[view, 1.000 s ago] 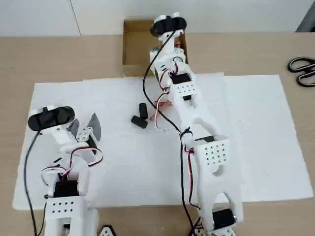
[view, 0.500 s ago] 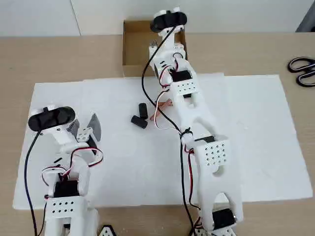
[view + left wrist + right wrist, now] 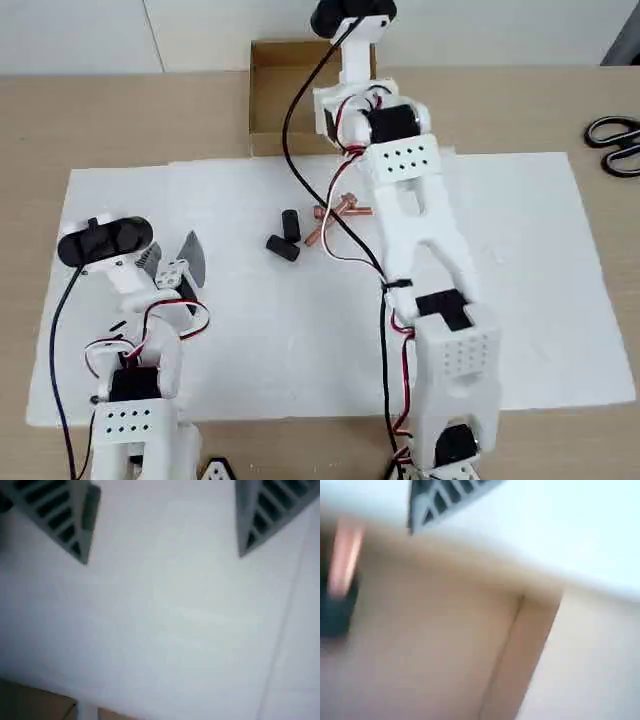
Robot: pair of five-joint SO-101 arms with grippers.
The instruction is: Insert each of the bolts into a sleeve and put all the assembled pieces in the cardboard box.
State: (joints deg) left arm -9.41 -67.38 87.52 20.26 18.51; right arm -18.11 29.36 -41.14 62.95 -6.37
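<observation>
Two black sleeves (image 3: 288, 235) lie on the white sheet (image 3: 520, 250), with loose copper bolts (image 3: 340, 209) just to their right. The cardboard box (image 3: 264, 100) stands at the table's far edge. My right arm stretches over it, and its gripper (image 3: 350, 45) hangs above the box's right half, under its camera. In the right wrist view the box floor (image 3: 445, 645) is close, with a copper bolt in a black sleeve (image 3: 339, 595) at the picture's edge; I cannot tell whether it is held. My left gripper (image 3: 178, 262) (image 3: 160, 555) stands open over bare sheet at the near left.
Black scissors (image 3: 615, 145) lie on the wooden table at the far right. The white sheet covers most of the middle of the table, and the right arm's links span it from the near edge to the box.
The right arm has lifted higher over the box, uncovering the copper bolts on the sheet. The left arm has kept still.
</observation>
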